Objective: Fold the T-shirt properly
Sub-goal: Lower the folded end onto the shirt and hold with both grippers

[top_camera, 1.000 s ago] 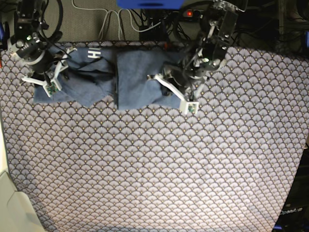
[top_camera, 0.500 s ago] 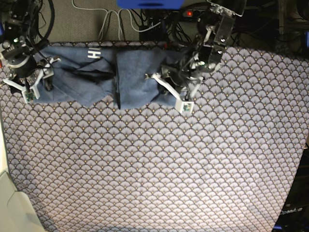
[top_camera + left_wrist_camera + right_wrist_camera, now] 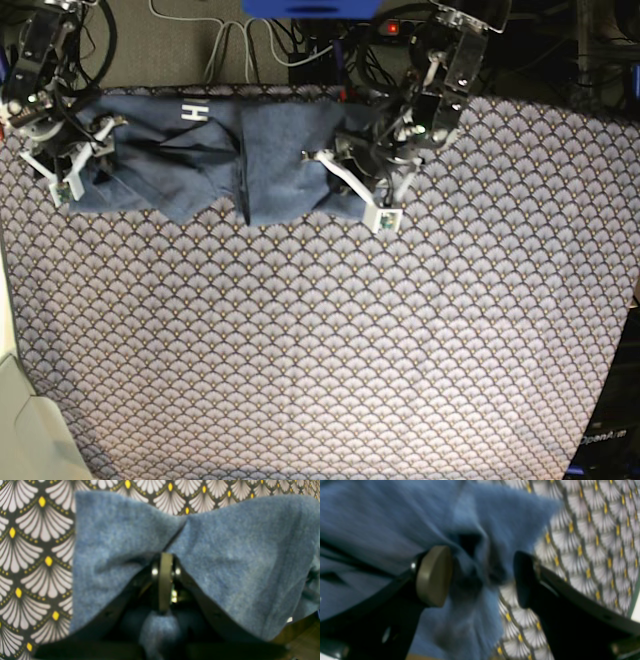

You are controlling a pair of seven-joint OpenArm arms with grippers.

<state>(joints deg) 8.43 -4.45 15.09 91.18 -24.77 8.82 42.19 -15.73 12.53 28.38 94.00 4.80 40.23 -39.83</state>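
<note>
The slate-blue T-shirt (image 3: pixel 280 160) lies bunched in a band along the table's far edge, with a white "H" (image 3: pixel 195 112) showing near its top. My left gripper (image 3: pixel 345 180) is at the shirt's right end. In the left wrist view it (image 3: pixel 165 580) is shut on a fold of the T-shirt (image 3: pixel 225 555). My right gripper (image 3: pixel 75 160) sits at the shirt's left end. The right wrist view, which is blurred, shows it (image 3: pixel 480 577) open, with a loose bunch of the T-shirt (image 3: pixel 382 517) between the pads (image 3: pixel 432 576), unclamped.
The table (image 3: pixel 330 350) wears a fan-patterned cloth that stretches toward the front. Behind the far edge are cables and a power strip with a red light (image 3: pixel 391 28), plus a blue object (image 3: pixel 310 8). A pale object (image 3: pixel 20 420) sits at the front left corner.
My right gripper has opened wide and moved left to the shirt's left end. The left gripper stayed shut on the shirt and shifted slightly left and toward the far edge.
</note>
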